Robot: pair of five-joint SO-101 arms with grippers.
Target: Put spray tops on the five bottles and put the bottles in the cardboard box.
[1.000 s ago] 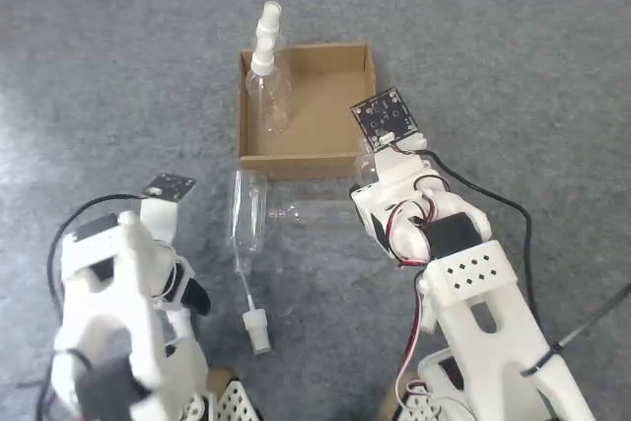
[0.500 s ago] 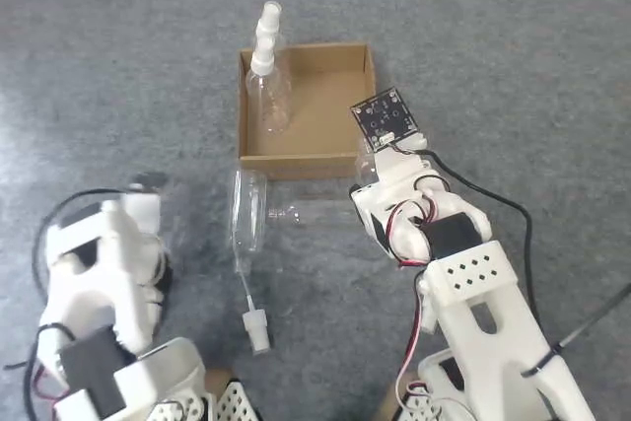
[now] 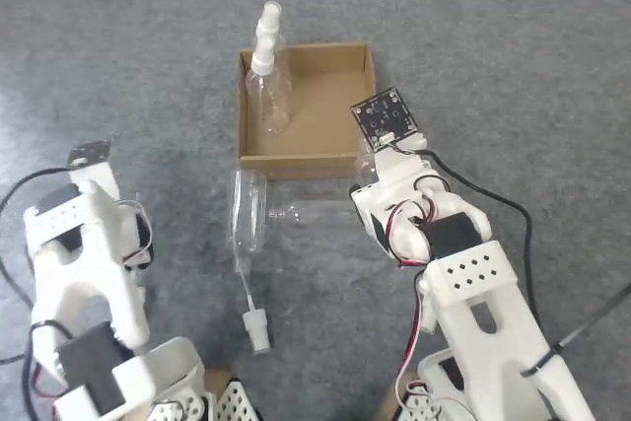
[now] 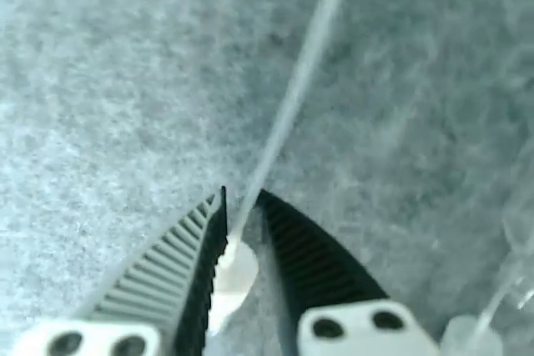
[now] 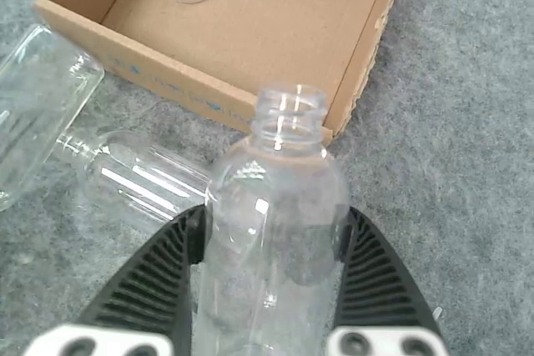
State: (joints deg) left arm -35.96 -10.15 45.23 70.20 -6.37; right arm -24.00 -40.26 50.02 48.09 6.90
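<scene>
My right gripper (image 5: 274, 223) is shut on an upright clear bottle (image 5: 279, 206) with an open neck, just in front of the cardboard box (image 5: 167, 72). From above, that bottle (image 3: 367, 171) stands at the box's (image 3: 306, 160) front right corner. My left gripper (image 4: 242, 202) is shut on a white spray top (image 4: 234, 264), whose thin tube (image 4: 292, 97) sticks out over the grey carpet. The left arm (image 3: 84, 244) is at the table's left side. Two capped bottles stand in the box's left part.
Two clear bottles lie in front of the box: one (image 3: 248, 209) with a loose spray top (image 3: 258, 327) and tube at its mouth, the other (image 3: 311, 212) crosswise beside my right gripper. Grey carpet spreads all around.
The left arm has swung left, away from the lying bottles. The right arm and its bottle have not moved.
</scene>
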